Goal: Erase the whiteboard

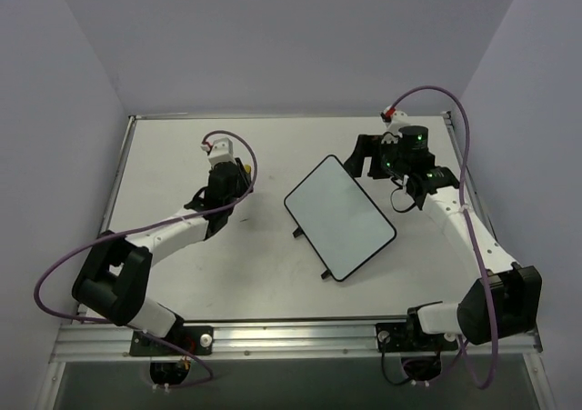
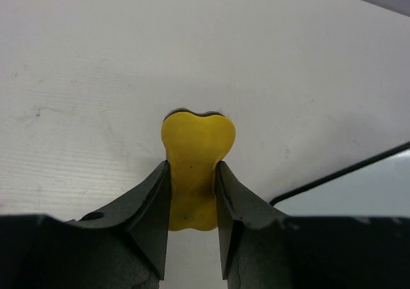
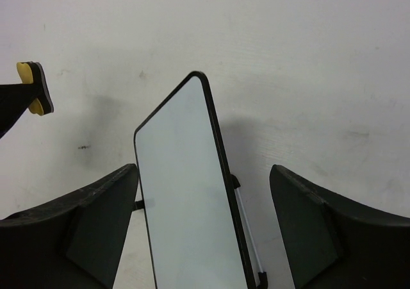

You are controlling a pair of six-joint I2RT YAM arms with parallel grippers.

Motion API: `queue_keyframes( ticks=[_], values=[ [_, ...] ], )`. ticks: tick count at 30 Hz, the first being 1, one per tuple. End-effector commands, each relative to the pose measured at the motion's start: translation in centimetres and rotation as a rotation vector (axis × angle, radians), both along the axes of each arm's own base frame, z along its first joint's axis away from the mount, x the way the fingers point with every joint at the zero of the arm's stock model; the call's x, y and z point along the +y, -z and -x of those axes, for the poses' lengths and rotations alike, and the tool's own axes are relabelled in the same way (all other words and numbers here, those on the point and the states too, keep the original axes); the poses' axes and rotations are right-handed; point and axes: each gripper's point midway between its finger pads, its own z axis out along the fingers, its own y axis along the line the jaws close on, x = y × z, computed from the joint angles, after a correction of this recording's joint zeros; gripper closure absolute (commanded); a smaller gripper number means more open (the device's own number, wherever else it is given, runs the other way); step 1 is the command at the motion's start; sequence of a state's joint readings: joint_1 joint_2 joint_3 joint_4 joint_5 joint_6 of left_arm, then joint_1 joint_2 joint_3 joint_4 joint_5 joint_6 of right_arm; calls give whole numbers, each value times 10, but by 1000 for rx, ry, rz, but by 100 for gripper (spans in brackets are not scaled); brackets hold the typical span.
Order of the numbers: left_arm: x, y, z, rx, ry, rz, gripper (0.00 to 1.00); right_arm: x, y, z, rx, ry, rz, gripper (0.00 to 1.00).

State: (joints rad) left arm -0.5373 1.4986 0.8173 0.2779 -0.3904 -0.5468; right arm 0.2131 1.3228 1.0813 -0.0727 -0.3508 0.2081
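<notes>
The whiteboard lies at an angle in the middle of the table, its white face blank inside a thin black frame, with two small black feet on its near left edge. The left gripper hovers left of the board, shut on a yellow bone-shaped eraser whose lobed end sticks out past the fingertips. One board edge shows at the lower right of the left wrist view. The right gripper is open at the board's far right corner. Its fingers stand clear of both long edges of the whiteboard.
The white table is boxed in by grey walls on three sides. A metal rail with both arm bases runs along the near edge. Purple cables loop beside each arm. The eraser shows at the left of the right wrist view.
</notes>
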Motion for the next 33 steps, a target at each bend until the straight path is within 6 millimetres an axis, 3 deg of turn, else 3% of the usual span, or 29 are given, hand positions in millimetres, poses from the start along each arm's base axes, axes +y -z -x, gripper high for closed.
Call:
queue_keyframes(
  ticks=[1,4,6,8,9,10,12,13,21,22,23,24,25,26,28,33],
  values=[
    [17,-19,-24,-4,-74,38,98,-6,-37,-8,-73,35,16,21],
    [29,-12,-38,38,-106,50,98,-8,-46,-10,-89,46,13,20],
    [19,-20,-47,28,-61,54,98,-8,-50,-9,-99,49,9,20],
    [11,-7,-55,71,-20,14,98,-7,-52,-9,-102,44,5,20],
    [0,-19,-65,56,17,29,98,-7,-53,-8,-103,40,2,19],
    [-4,-1,-68,108,30,8,98,-6,-53,-8,-101,37,2,19],
    [-15,-8,-81,106,59,9,98,-6,-54,-8,-102,37,-1,19],
    [-16,10,-84,149,61,-6,98,-5,-53,-7,-100,34,-2,19],
    [-47,37,-117,266,147,-45,98,-8,-63,-5,-117,41,0,18],
    [-49,52,-116,308,153,-67,97,-8,-64,-5,-118,42,-2,18],
    [-53,42,-125,289,160,-73,96,-8,-64,-5,-119,39,-2,18],
    [-54,43,-127,295,165,-80,93,-7,-63,-6,-114,38,-3,18],
    [-54,58,-125,338,169,-103,91,-7,-63,-6,-115,37,-1,18],
    [-57,50,-133,325,172,-103,90,-7,-64,-6,-116,36,-3,18],
    [-55,64,-133,369,175,-134,85,-7,-64,-6,-117,38,-4,18],
    [-60,62,-141,369,189,-149,72,-6,-67,-3,-122,28,-6,17]
  ],
)
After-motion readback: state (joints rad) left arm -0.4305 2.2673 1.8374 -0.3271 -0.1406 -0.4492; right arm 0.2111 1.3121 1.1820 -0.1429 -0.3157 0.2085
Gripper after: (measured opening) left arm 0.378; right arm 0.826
